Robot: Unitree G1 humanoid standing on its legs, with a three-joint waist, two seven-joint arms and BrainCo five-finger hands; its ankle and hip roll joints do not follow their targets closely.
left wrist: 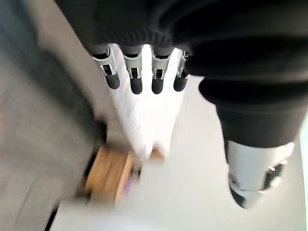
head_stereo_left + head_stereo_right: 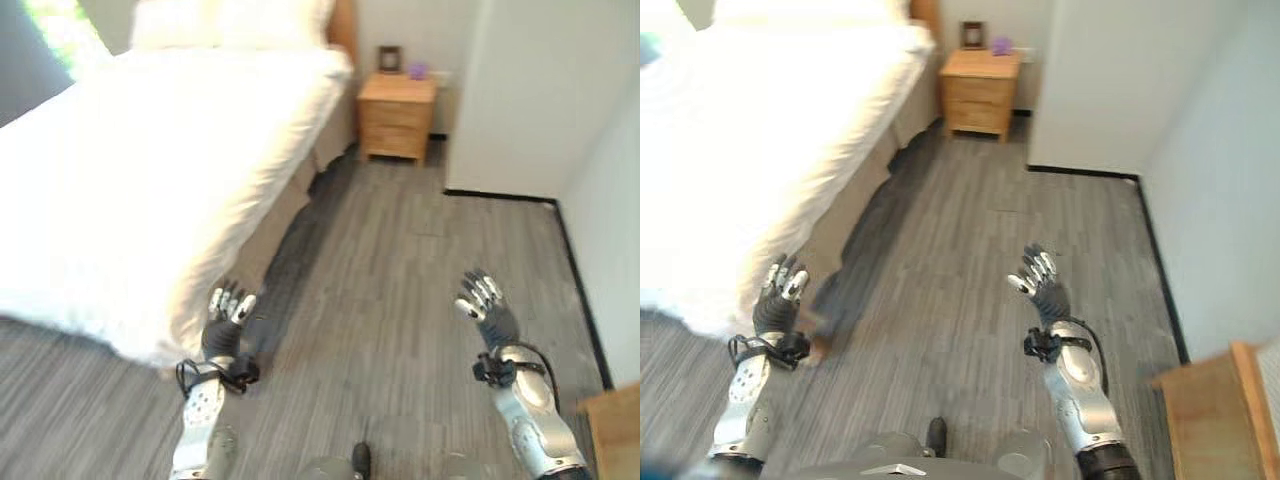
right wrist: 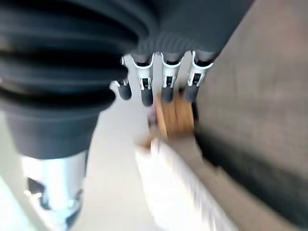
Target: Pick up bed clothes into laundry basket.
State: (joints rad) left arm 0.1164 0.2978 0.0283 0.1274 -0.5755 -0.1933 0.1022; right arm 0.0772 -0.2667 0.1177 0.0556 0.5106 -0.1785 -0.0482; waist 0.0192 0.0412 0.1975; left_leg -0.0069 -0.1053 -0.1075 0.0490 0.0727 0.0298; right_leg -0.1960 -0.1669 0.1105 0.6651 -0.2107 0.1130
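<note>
Bedding (image 2: 150, 170) lies ahead-left of left hand (image 2: 226, 322), the nearer one; right hand (image 2: 488, 310) hangs farther off. Both hands are empty, fingers relaxed.

- You're looking at a wide strip of grey floor (image 2: 400, 290) lying open ahead, running from your hands up to the nightstand (image 2: 396, 117).
- The bed (image 2: 150, 170) is walling off your whole left side; its white cover is hanging down close to the left hand (image 2: 226, 322), whose fingers are sitting relaxed and holding nothing.
- The right hand (image 2: 487, 308) is hovering over bare floor with fingers loose, well apart from everything.
- A white wall (image 2: 540, 90) is closing off the far right, its black baseboard running down the right edge.
- A wooden corner (image 2: 1210, 410) is jutting in low on your right, near the right arm.
- The nightstand is blocking the far end between bed and wall.
</note>
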